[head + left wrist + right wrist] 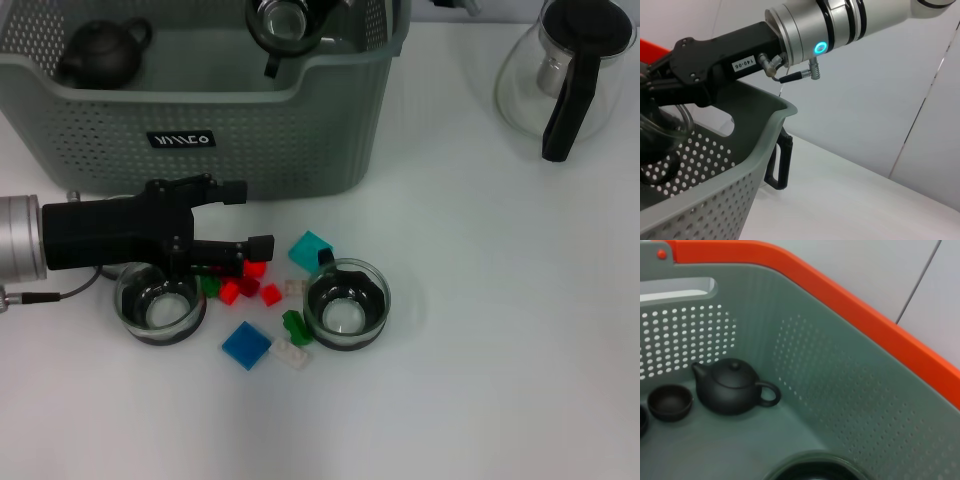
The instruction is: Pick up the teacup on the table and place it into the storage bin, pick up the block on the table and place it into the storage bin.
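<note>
The grey-green storage bin (200,130) stands at the back left. My right gripper (290,12) hangs over its inside, shut on a glass teacup (285,22); the left wrist view shows this gripper (655,100) and the cup (662,132) above the bin wall (715,200). Two more glass teacups (160,305) (346,303) stand on the table. Between them lie small blocks: red (240,290), teal (311,250), blue (246,345), green (296,327). My left gripper (243,218) is open just above the red blocks, in front of the bin.
Inside the bin sit a dark teapot (103,52) (732,387) and a small dark cup (670,402). A glass pot with a black handle (570,70) stands at the back right. An orange rim (840,295) runs behind the bin.
</note>
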Action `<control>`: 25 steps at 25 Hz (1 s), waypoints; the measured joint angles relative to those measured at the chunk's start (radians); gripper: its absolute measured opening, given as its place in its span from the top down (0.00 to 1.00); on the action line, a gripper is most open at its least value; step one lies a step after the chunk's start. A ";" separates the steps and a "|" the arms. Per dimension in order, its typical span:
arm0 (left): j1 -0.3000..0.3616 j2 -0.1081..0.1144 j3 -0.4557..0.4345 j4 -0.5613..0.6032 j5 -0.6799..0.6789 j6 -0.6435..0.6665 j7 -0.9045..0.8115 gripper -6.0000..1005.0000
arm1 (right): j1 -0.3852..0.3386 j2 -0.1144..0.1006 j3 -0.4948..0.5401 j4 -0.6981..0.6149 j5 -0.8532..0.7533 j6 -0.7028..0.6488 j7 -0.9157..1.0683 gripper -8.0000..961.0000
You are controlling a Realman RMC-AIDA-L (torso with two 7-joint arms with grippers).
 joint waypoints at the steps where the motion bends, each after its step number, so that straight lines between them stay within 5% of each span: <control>1: 0.000 0.000 0.000 0.000 0.000 0.000 0.000 0.06 | 0.000 0.000 0.000 0.001 0.000 -0.003 0.000 0.92; 17: 0.002 0.000 0.000 -0.002 0.000 0.000 0.000 0.06 | -0.006 -0.003 -0.001 -0.022 0.000 -0.071 -0.001 0.91; 25: 0.005 0.000 -0.004 -0.001 0.000 0.004 -0.001 0.06 | -0.068 -0.009 0.006 -0.171 0.000 -0.127 0.002 0.65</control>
